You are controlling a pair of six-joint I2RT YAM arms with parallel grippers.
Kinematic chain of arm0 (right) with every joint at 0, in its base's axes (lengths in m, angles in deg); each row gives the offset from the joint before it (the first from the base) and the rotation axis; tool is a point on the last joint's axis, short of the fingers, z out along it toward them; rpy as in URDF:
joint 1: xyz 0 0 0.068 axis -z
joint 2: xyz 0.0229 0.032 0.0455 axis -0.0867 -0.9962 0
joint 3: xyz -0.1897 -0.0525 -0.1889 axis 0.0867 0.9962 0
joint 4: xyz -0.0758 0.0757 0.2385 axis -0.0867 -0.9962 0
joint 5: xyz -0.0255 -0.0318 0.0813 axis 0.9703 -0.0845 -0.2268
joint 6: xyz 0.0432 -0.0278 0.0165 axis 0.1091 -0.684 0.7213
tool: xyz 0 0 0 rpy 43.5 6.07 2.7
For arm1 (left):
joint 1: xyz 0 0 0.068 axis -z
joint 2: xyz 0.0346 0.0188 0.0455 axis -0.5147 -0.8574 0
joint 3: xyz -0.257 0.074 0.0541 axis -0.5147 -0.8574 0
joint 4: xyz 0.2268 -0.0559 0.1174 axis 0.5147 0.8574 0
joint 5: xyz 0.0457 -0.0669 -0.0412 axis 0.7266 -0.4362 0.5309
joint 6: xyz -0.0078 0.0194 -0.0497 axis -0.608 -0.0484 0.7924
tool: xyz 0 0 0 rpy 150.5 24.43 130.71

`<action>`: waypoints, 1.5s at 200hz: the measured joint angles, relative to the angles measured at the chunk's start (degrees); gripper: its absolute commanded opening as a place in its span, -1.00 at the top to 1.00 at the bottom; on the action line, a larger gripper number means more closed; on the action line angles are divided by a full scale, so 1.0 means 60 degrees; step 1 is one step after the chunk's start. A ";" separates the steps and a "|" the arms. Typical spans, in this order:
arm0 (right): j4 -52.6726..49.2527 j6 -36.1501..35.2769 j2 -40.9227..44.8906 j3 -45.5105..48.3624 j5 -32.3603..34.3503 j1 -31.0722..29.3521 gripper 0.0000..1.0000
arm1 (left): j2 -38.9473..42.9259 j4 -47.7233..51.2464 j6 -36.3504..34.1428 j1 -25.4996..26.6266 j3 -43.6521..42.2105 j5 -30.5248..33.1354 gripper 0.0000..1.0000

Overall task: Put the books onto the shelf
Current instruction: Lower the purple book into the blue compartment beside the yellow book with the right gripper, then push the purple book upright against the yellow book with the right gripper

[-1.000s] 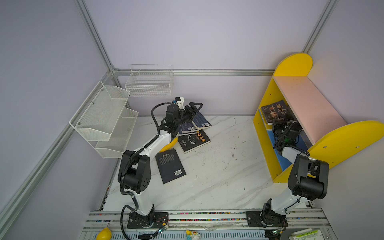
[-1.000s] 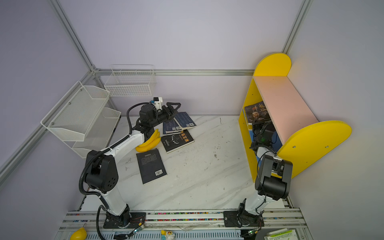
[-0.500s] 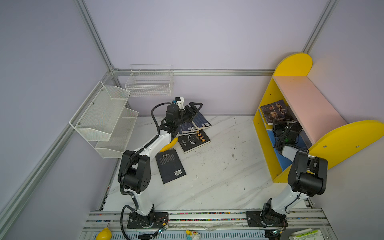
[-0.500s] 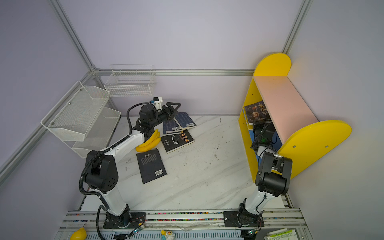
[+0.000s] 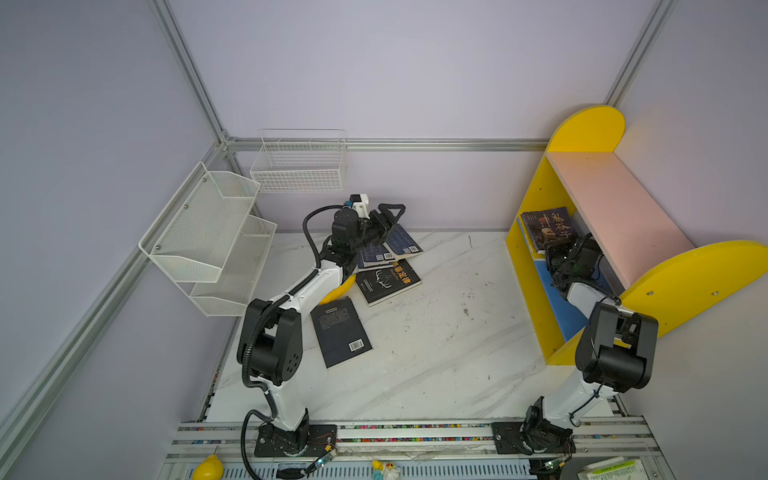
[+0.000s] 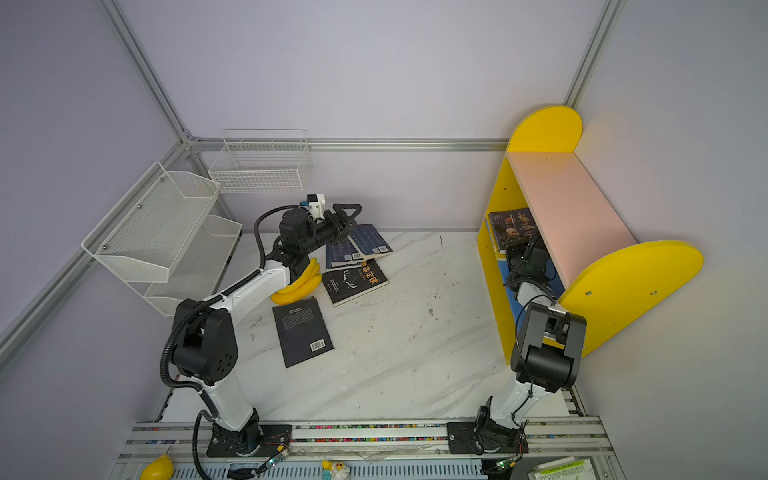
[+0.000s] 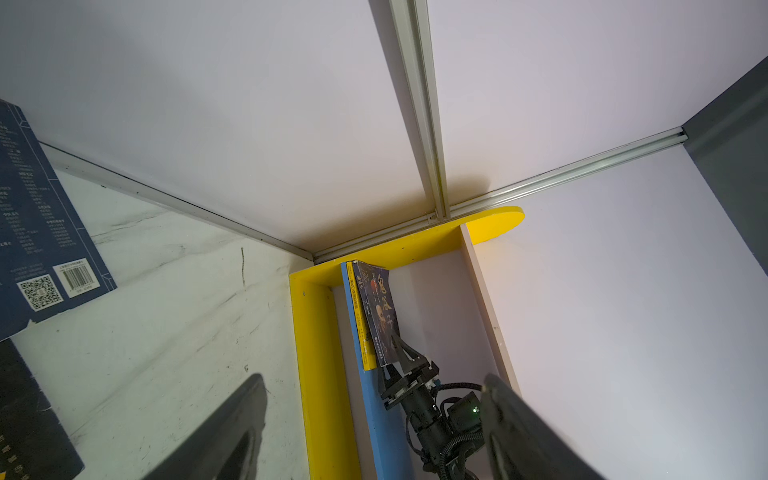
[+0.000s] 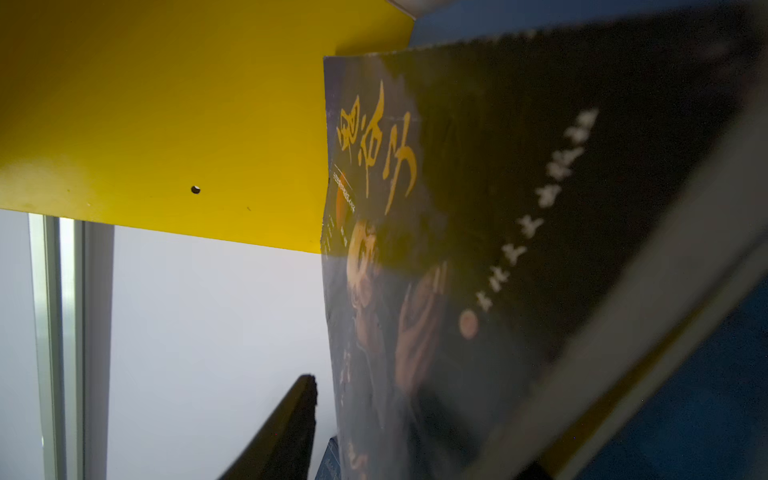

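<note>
White marble desk (image 5: 436, 332): left claw (image 5: 392, 210) apart near navy paperbacks (image 5: 401, 243); right claw (image 7: 395, 353) at dark orange-titled paperback (image 5: 548, 228) on yellow-sided wooden shelf (image 5: 536, 199), grip unclear.

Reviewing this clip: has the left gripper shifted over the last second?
No. In a top view the left gripper keeps its spot just below the right corner of the white wire basket, hovering open above the navy books.

Shelved dark book (image 5: 547, 227): "鬼谷子". Lying black book (image 5: 386, 283): orange "菲定律".
</note>
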 measured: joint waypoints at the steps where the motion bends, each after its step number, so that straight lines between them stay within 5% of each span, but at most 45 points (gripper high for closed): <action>1: -0.0018 -0.0004 0.0000 -0.0007 0.0011 0.0000 -0.20 | 0.0000 0.0000 0.0004 0.0000 0.0000 0.0000 -0.60; 79: -0.2535 -0.0958 0.0200 -0.1013 0.0761 -0.0018 -0.32 | -0.0058 -0.0211 0.0244 0.0000 0.0000 -0.0007 -0.60; 140: -0.3024 -0.1439 0.0331 -0.1002 0.0761 -0.0018 0.06 | -0.0357 -0.0299 0.0499 0.0000 0.0000 -0.0051 -0.61; 205: -0.3293 -0.1508 0.0331 -0.0998 0.0816 -0.0346 0.23 | -0.0357 -0.0565 0.0699 0.0000 -0.0044 -0.0087 -0.60; 300: -0.3275 -0.1559 0.0342 -0.1078 0.1147 -0.0459 -0.19 | -0.0357 -0.0718 0.0823 0.0000 -0.0109 -0.0259 -0.61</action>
